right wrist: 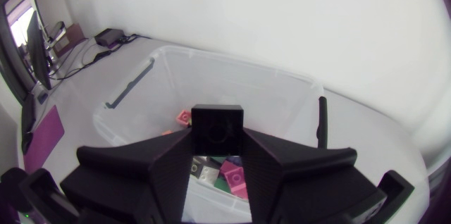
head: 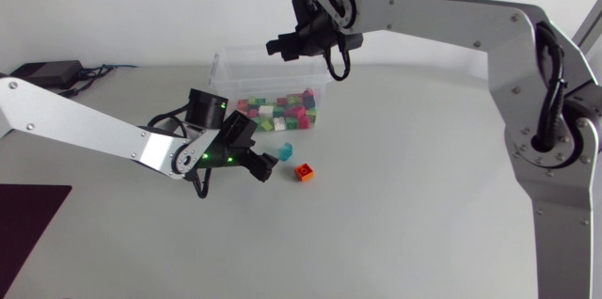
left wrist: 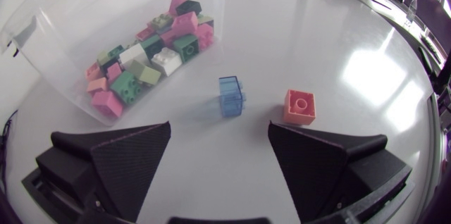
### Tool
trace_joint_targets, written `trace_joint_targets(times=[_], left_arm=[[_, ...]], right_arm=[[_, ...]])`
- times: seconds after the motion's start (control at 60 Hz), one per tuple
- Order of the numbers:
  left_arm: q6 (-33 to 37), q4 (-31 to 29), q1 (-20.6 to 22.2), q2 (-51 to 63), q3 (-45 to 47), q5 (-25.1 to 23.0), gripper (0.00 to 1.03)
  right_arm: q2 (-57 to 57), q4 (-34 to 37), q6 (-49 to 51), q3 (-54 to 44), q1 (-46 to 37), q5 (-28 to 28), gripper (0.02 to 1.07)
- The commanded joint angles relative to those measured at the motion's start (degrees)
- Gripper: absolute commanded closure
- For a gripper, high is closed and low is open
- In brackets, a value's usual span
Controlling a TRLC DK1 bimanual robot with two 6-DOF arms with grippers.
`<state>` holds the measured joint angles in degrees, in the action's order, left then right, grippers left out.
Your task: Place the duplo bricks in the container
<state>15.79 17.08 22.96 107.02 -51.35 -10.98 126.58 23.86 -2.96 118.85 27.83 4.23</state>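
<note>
A clear plastic container (head: 224, 58) at the back of the table holds several coloured duplo bricks (head: 282, 111). High over its rim, my right gripper (head: 280, 47) is shut on a black brick (right wrist: 218, 127), with the container (right wrist: 282, 86) open below it. A translucent blue brick (head: 285, 151) and an orange brick (head: 304, 172) lie on the table in front of the container. My left gripper (head: 263, 164) is low beside them and open. In the left wrist view the blue brick (left wrist: 230, 96) and the orange brick (left wrist: 300, 106) lie just ahead of its spread fingers (left wrist: 134, 155).
A dark purple mat (head: 28, 219) lies at the front left corner. A black device with cables (head: 42, 71) sits at the back left. The container's wall (left wrist: 63, 48) runs close beside the left gripper.
</note>
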Motion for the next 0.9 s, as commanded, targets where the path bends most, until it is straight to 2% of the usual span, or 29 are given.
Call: trace_joint_targets(times=[0.0, 0.1, 0.133, 0.183, 0.233, 0.283, 0.317, 0.6, 0.883], left_arm=[[-1.9, 1.0, 0.8, 2.0, 0.2, 0.9, 0.07], [-2.9, 1.6, 1.4, 2.8, -0.5, 1.5, 0.07], [-3.0, 1.7, 1.6, 2.9, -0.7, 1.6, 0.07], [-3.2, 2.1, 1.9, 3.6, -1.1, 2.0, 0.07], [-3.3, 2.6, 2.1, 4.3, -1.6, 2.5, 0.07], [-3.8, 2.6, 2.1, 5.0, -2.3, 2.8, 0.07], [-4.1, 2.6, 2.2, 5.2, -2.7, 2.8, 0.07], [-6.3, 2.1, 3.1, 8.3, -7.4, 3.1, 0.07], [-7.0, -0.1, 3.4, 11.4, -11.7, 3.1, 0.11]], right_arm=[[1.9, -1.4, -0.3, 0.8, -0.6, -0.4, 0.70], [2.2, -3.3, -0.2, 0.2, -0.9, -0.7, 0.70], [2.2, -3.7, -0.3, 0.0, -0.9, -0.8, 0.65], [2.3, -4.0, -0.3, 0.2, -1.0, -0.8, 0.54], [2.3, -4.0, -0.4, 0.2, -1.1, -0.8, 0.36], [2.0, -3.7, -0.5, 0.0, -1.2, -0.8, 0.12], [1.6, -3.7, -0.6, -0.5, -1.3, -0.9, 0.06], [-5.1, -4.2, -0.5, -8.3, -1.4, -0.8, 0.06], [-16.8, -7.0, 0.4, -23.2, -2.1, -0.1, 0.06]])
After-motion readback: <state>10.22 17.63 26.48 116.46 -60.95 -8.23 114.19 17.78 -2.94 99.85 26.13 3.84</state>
